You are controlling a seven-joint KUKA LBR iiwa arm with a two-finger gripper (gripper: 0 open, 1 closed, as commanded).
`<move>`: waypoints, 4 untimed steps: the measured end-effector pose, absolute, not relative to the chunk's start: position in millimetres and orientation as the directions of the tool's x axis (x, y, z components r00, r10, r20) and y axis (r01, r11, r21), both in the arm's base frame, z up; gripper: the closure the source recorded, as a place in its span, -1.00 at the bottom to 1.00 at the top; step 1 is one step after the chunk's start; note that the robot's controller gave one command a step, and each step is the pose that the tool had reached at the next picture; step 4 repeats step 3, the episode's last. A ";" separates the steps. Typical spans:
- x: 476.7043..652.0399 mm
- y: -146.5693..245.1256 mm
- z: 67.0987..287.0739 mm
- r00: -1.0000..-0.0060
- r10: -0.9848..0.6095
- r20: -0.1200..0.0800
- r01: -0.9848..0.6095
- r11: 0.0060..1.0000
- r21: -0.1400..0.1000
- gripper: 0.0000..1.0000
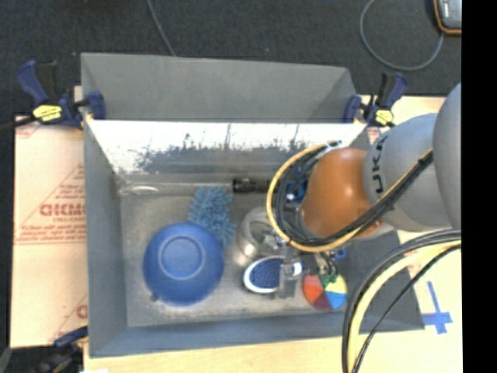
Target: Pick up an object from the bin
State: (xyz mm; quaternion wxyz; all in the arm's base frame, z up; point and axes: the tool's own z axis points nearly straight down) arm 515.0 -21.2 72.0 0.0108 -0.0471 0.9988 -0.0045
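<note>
My gripper (pixel 290 273) is low in the bin's right half, mostly hidden under the arm's wrist. Its tip sits against the right end of a small oval thing with a blue top and white rim (pixel 262 275) lying on the bin floor. Just behind that lies a clear, shiny rounded thing (pixel 251 237). To the gripper's right a multicoloured ball (pixel 327 292) with orange, yellow, green and blue patches rests near the front right corner. I see nothing held in the gripper.
A round blue bowl (pixel 183 263) stands in the front left. A blue fuzzy cloth or mop head (pixel 211 211) lies behind it. A small black cylinder (pixel 245 184) rests by the back wall. The arm covers the bin's right side.
</note>
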 end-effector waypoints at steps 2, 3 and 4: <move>512.9 -21.4 139.5 -0.995 -0.097 -0.014 -0.097 0.995 -0.009 1.00; 513.4 -21.8 155.5 -0.995 -0.099 -0.017 -0.099 0.995 -0.010 1.00; 513.4 -21.8 155.5 -0.995 -0.099 -0.017 -0.099 0.995 -0.010 1.00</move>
